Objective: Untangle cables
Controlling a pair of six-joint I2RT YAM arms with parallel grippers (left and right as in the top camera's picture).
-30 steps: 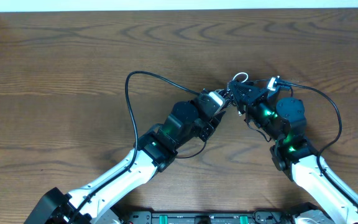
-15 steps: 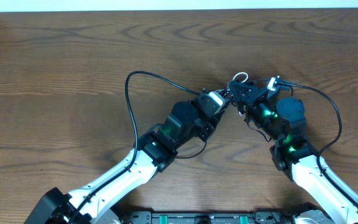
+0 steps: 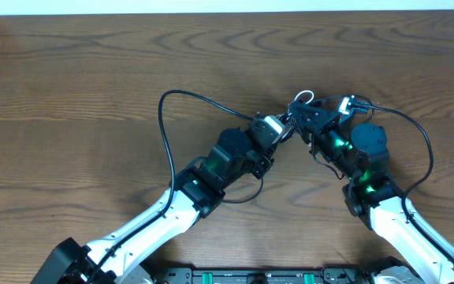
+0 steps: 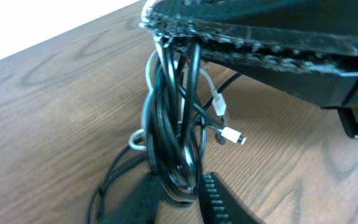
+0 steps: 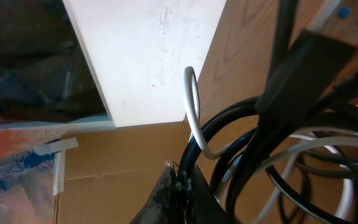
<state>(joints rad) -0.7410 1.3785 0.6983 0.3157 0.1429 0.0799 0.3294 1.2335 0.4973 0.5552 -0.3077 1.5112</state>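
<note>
Showing two robot arms meeting over a tangled bundle of cables on a wooden desk. Bare wood is lying open all around the bundle, widest toward the desk's far edge and to the bundle's left. One black loop is trailing out left of the bundle, and a second black loop is curving out on its right.

The right gripper is pressing its jaws together on the bundle, and the cords are hanging from it. The left gripper is sitting just beside the bundle with its jaws flanking the hanging cords; whether they are clamping cannot be told.

Compared with a second ago, the overhead view is looking almost unchanged.

Only the left wrist view is showing the black cords hanging as a twisted hank, with a white-tipped plug sticking out. The right wrist view is showing a white cord hooking over the black ones.
</note>
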